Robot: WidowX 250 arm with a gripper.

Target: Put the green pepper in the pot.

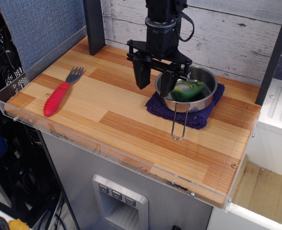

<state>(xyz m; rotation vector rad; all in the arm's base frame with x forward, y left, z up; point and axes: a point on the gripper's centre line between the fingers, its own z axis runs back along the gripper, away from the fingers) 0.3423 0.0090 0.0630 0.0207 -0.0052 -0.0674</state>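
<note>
One green pepper point(188, 90) lying inside pot point(204, 100) on purple cloth point(155, 107); gripper point(154, 82) hovering at pot's left rim, jaws spread, gripping nothing

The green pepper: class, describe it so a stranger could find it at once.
Start at the purple cloth on the right of the wooden table. A shiny steel pot sits on it, and the green pepper lies inside. It is the only green thing there.
</note>
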